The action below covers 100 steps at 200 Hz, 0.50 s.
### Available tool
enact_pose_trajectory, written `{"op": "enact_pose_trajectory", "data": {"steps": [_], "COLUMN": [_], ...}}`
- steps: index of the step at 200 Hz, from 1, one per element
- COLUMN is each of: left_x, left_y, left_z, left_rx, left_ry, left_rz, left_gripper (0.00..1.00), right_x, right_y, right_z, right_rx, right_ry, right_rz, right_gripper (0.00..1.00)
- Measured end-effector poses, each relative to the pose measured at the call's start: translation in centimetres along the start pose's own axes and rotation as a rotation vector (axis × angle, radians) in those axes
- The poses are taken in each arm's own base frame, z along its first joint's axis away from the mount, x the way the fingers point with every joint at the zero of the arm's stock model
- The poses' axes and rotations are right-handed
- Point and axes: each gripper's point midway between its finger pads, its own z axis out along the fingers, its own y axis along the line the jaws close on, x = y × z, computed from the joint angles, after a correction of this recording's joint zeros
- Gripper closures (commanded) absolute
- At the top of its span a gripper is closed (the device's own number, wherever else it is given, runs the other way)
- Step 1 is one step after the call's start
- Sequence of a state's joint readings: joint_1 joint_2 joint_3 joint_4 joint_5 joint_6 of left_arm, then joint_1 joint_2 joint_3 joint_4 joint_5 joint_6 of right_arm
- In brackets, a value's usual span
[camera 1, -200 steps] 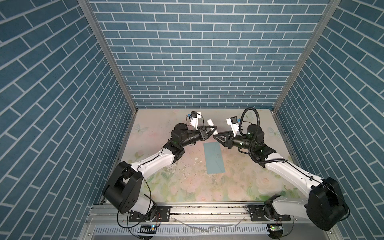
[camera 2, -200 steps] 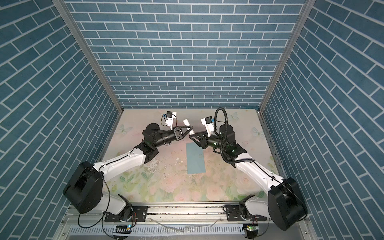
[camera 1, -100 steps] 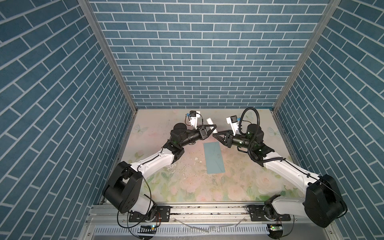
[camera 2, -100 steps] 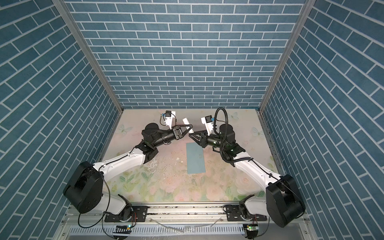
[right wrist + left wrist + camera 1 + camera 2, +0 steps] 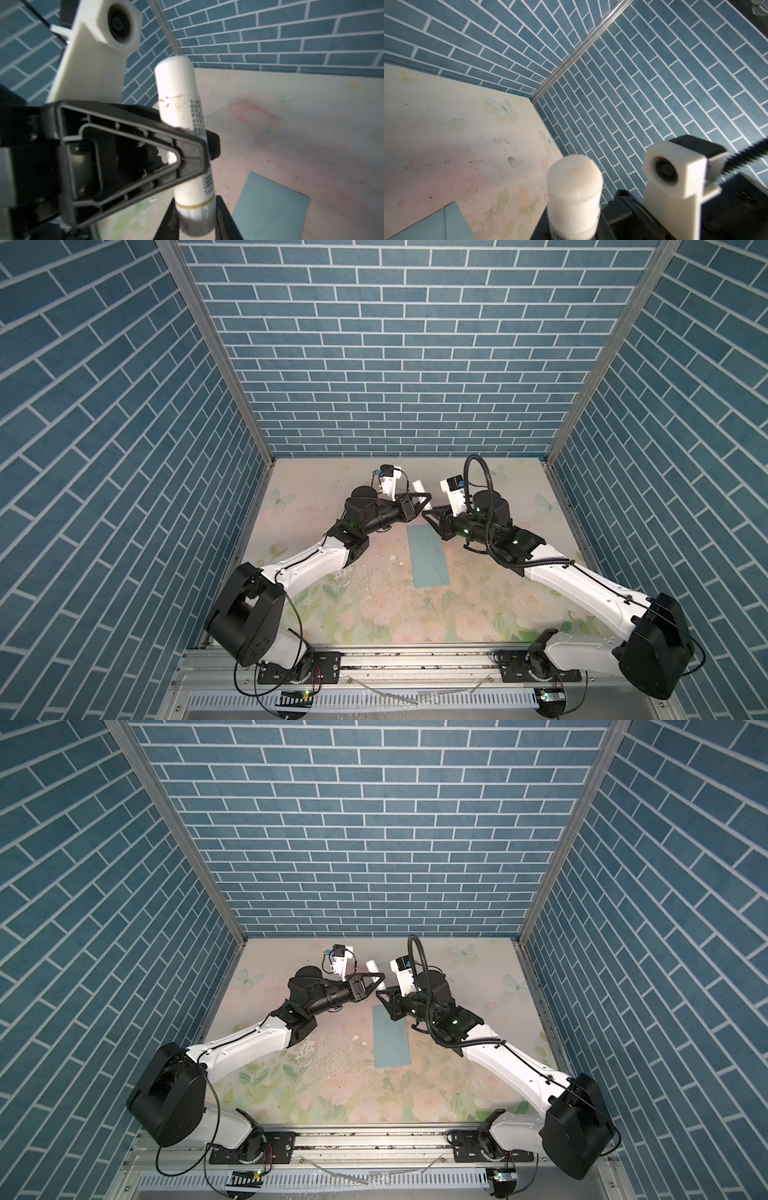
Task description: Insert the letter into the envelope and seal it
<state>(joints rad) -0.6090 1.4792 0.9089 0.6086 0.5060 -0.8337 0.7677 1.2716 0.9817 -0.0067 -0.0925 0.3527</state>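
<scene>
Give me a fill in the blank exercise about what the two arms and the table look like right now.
The left gripper and the right gripper both hold one white ____ stick. The teal envelope lies ____ on the table. The walls are patterned like ____.
Missing words: glue, flat, bricks.

The floral-printed worktop [image 5: 316, 489] carries the teal envelope [image 5: 428, 568], lying flat near its middle. Small pale scraps [image 5: 392, 568] lie scattered beside it, to the left in both top views.
</scene>
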Motion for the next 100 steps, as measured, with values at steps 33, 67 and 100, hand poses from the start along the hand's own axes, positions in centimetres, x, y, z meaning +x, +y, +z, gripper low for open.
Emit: {"op": "enact_pose_trajectory", "data": {"steps": [33,67,100], "left_x": [-0.6,-0.9,-0.5], "left_y": [0.4,1.7,2.4], "left_z": [0.1,-0.1,-0.1], "left_rx": [-0.032,-0.091,-0.117], "left_ry": [-0.028,-0.050,-0.038], "left_rz": [0.030,0.037,0.031], "left_gripper": [1.00,1.00,1.00], "right_x": [-0.3,-0.2,0.3], "right_y": [-0.4,-1.0,-1.7], "right_z": [0.9,2.3,2.7], "right_rx": [0.264,0.523,0.659], "right_ry": [0.028,0.039,0.045], "right_rz": [-0.199,-0.429,-0.537], "right_gripper": [1.00,1.00,1.00]}}
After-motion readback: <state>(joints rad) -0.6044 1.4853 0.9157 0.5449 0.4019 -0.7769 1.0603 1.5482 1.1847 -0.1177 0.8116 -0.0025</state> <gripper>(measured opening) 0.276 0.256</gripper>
